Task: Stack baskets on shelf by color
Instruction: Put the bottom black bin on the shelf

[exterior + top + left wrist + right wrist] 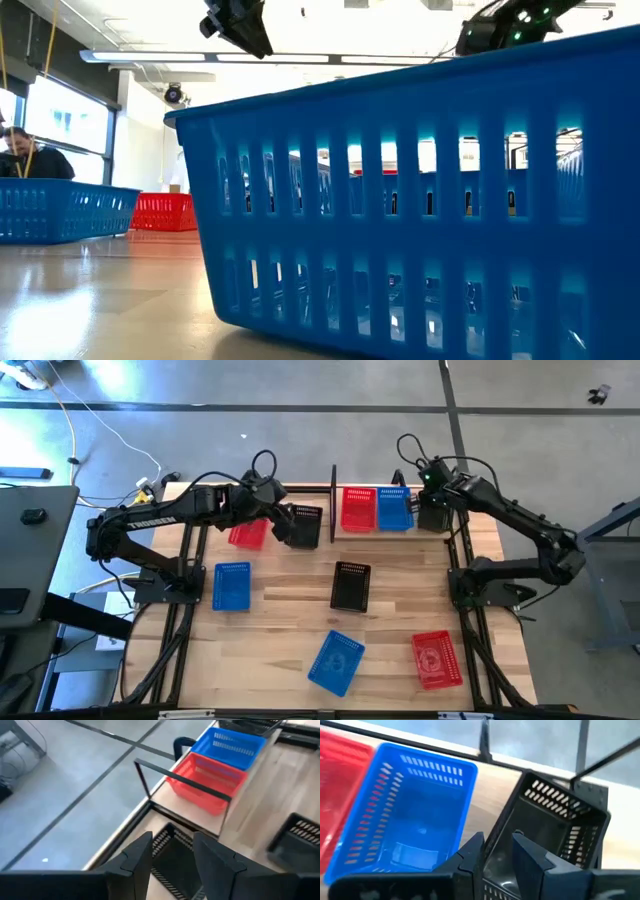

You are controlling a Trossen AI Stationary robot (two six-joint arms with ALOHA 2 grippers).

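Note:
The shelf [333, 500] stands at the table's far edge, with a red basket [357, 508] and a blue basket [394, 508] side by side on its wooden floor. At the shelf's right end my right gripper [495, 855] is part open at a black basket [555, 830], which sits next to the blue one. Just left of the shelf's end post, my left gripper [172, 857] is part open and empty, high above a second black basket [304, 525]. Loose on the table are a red basket [247, 533], a blue one [231, 585], a black one [350, 585], another blue [336, 660] and another red [437, 658]. My left gripper holds nothing, slanting down from the table's left. Both fingers are in the air well above the black basket. The basket rests on the table below the fingers. My right gripper is over the black basket's side toward the blue basket, pinching nothing. The fingers slant down from above. The basket sits tilted; whether its bottom touches the shelf floor I cannot tell.
The shelf's thin black posts and top rail [185, 780] rise around the shelved baskets. The near blue basket [420, 200] fills most of the low view. A person [20, 155] sits beyond the table's left. Bare wood lies between the loose baskets.

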